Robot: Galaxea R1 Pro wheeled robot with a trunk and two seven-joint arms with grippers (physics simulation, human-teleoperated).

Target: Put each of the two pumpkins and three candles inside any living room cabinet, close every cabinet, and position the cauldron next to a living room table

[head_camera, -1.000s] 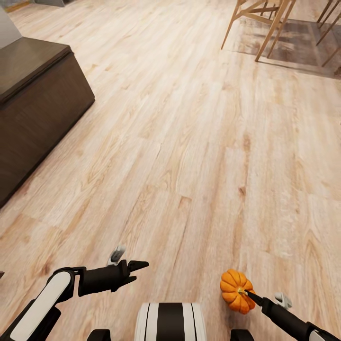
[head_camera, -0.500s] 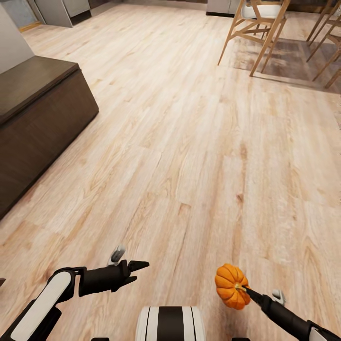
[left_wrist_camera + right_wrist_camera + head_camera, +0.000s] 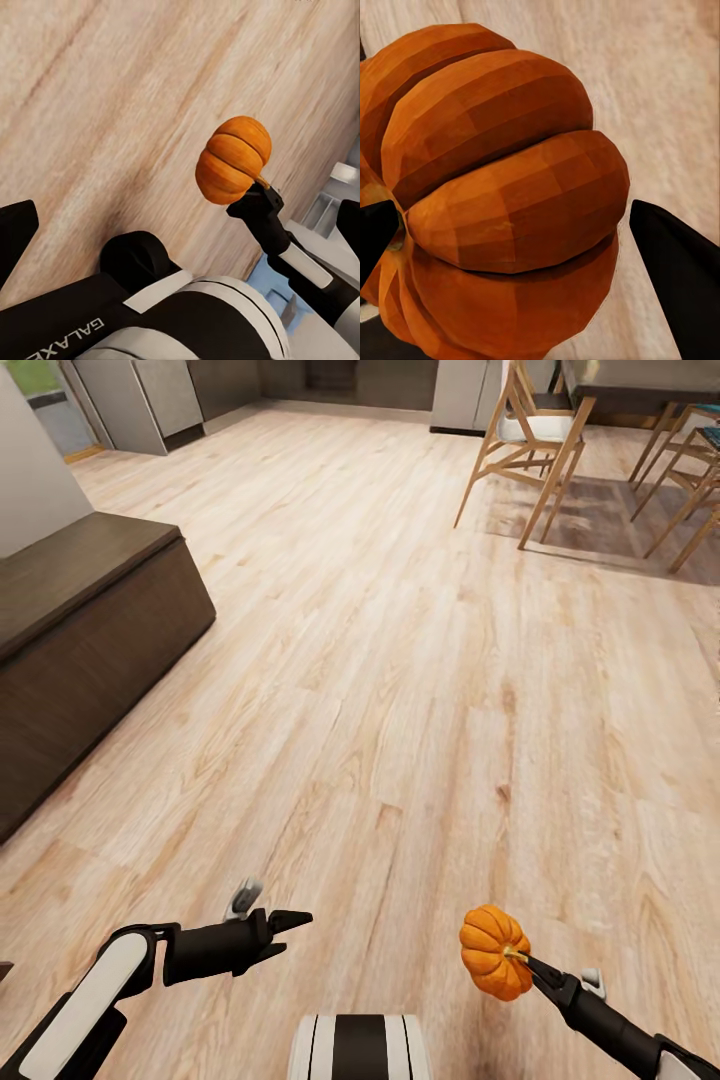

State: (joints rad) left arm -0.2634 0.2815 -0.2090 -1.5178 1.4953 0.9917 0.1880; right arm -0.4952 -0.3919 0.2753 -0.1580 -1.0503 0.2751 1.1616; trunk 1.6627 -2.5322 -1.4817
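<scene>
Cabinet (image 3: pixel 90 650) sits far left, fronts shut as far as you can see. Your left gripper (image 3: pixel 290 922) carries nothing, jaws standing wide open. Right of it, your right gripper (image 3: pixel 520 958) clamps a pumpkin (image 3: pixel 492 950) above the floor (image 3: pixel 400 660). Stowing it remains.

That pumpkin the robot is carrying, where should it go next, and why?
Probably a turn toward its left, to the cabinet. The right gripper holds the pumpkin above the bare floor, and the dark cabinet stands off to the left, with its front closed. The left gripper is empty, so it could open a drawer.
</scene>
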